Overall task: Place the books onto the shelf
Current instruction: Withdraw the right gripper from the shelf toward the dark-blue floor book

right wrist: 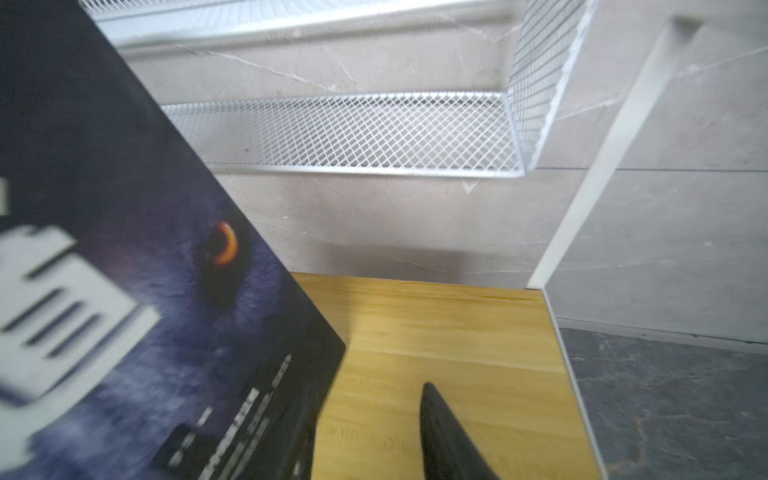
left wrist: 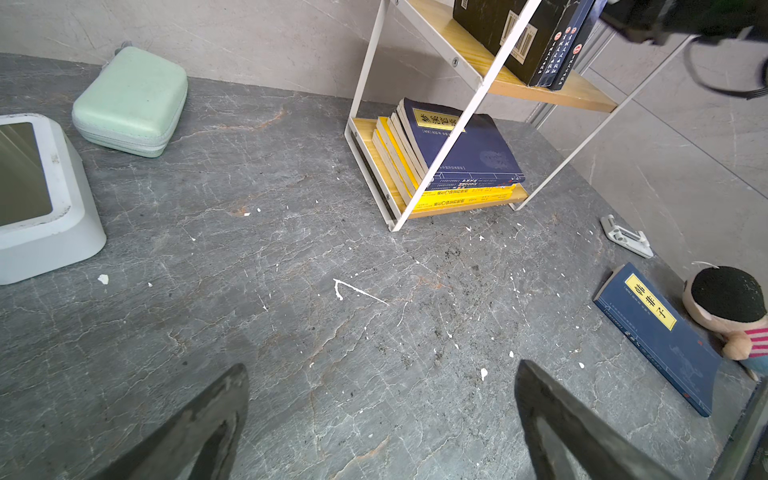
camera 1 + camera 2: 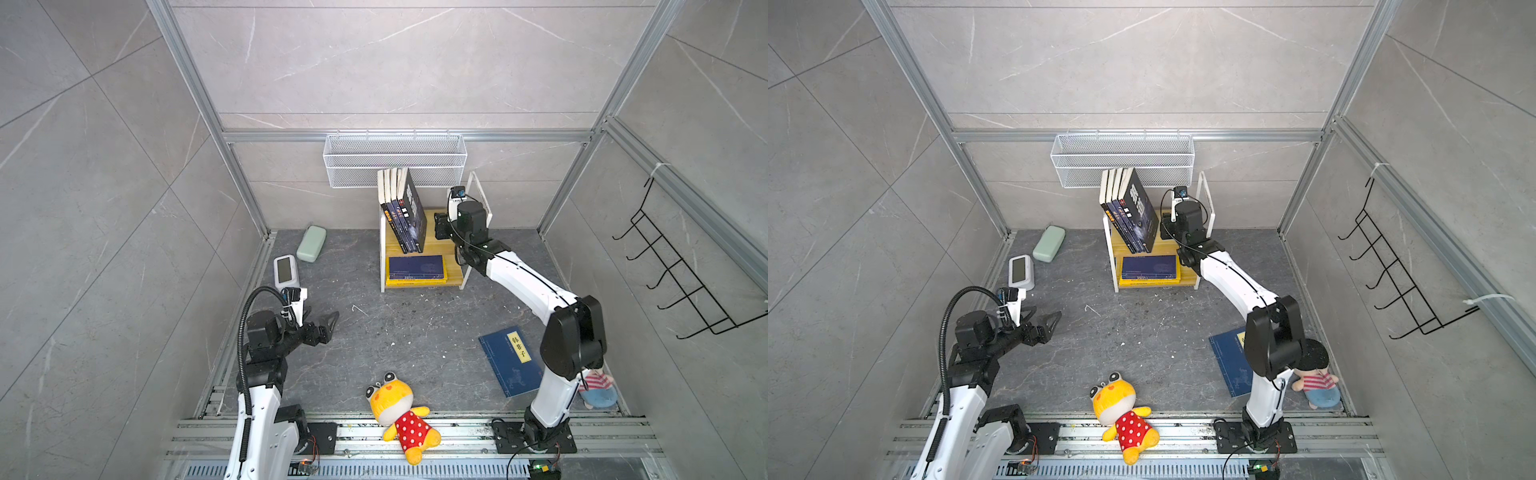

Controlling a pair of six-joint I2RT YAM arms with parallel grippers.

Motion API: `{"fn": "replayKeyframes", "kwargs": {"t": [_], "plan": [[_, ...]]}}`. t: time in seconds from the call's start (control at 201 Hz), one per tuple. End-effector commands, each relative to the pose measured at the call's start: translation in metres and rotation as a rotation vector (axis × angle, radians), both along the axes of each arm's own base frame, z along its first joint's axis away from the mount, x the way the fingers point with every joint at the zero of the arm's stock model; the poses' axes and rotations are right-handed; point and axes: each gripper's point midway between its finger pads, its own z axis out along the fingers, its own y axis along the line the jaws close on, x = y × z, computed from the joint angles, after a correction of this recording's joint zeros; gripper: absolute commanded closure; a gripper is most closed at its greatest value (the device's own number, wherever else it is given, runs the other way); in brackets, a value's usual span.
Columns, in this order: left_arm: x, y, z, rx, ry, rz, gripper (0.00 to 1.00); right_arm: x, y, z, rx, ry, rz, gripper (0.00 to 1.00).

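1. We saw the shelf (image 3: 454, 270) at the middle of the bench's (image 3: 374, 332) back edge. Its upper tier held a row of dark books (image 3: 399, 216) on end, leaning left. Its lower tier held a flat stack (image 3: 415, 268), navy over yellow. A mesh basket (image 3: 395, 160) hung on the wall above.
2. A loose navy book (image 3: 509, 359) lay flat near the bench's right edge, partly under the right arm, with a small doll (image 3: 1316, 382) just beside it.
3. A green case (image 3: 311, 243) and a white device (image 3: 284, 270) sat near the back-left corner, and a yellow plush (image 3: 401, 415) lay at the front edge. The middle of the bench lay open.
4. The right gripper (image 3: 437, 226) was at the upper tier, just right of the wolf-eye book (image 1: 145, 270). Its visible finger (image 1: 444, 432) stood off the cover with bare board between. The other finger was hidden, and we judged the jaws parted, gripping nothing.
5. The left gripper (image 2: 382, 415) hovered over the bench's left side, fingers (image 2: 208, 428) spread wide, holding nothing.
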Motion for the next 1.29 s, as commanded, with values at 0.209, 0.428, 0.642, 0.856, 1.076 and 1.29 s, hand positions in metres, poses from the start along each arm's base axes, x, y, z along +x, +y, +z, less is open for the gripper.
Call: {"fn": "replayKeyframes", "kwargs": {"t": [0.209,0.428,0.642,0.856,1.076,1.29], "plan": [[0.0,-0.007,0.013,0.0,-0.037,-0.044,0.0,-0.109,-0.056,-0.012,0.046,0.137,-0.111,0.34],[0.0,-0.006,0.011,0.0,-0.033,-0.039,0.0,-0.182,-0.098,-0.069,0.079,0.307,-0.224,0.18],[0.001,-0.006,0.009,-0.005,-0.025,-0.041,0.0,-0.228,-0.142,-0.126,0.016,0.425,-0.383,0.01],[0.0,-0.006,0.008,-0.008,-0.023,-0.039,0.0,-0.253,-0.187,-0.19,-0.031,0.629,-0.579,0.01],[0.001,-0.004,0.007,-0.007,-0.019,-0.034,0.0,-0.26,-0.214,-0.235,0.116,0.823,-0.659,0.01],[0.001,-0.005,0.005,-0.002,-0.017,-0.038,0.0,-0.267,-0.229,-0.264,0.298,0.949,-0.674,0.01]]}}
